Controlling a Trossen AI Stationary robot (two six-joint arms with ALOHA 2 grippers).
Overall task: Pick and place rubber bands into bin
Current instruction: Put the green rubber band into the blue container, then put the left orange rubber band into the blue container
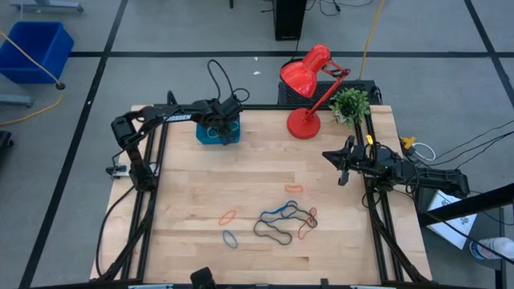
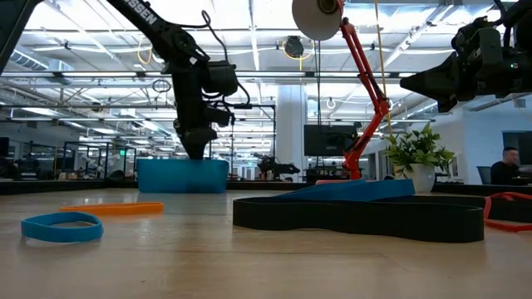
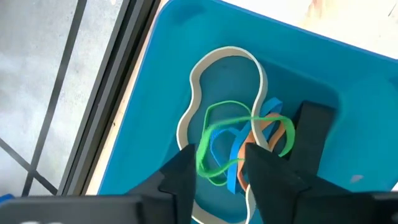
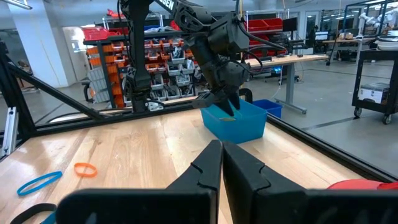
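Left pincer [image 3: 221,171] spread inside bin [image 3: 155,87], tips over tangled rubber bands [image 3: 239,140] partly hidden by fingers, right pincer [image 4: 222,163] pressed together, raised near surface [image 1: 265,160] edge, more bands loose near front.

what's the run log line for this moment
left gripper: open over small teal plastic bin | rubber bands: in bin | right gripper: shut, waiting

A red desk lamp [image 1: 309,84] stands at the far edge of the wooden tabletop [image 1: 257,168], its shade tilted toward the left. Just beside its base, at the far right corner, sits a small green potted plant [image 1: 350,104]. On the floor well beyond the tabletop's left side rests a bright blue crate [image 1: 34,48]. A dark upright box [image 1: 290,18] stands on the floor behind the lamp.
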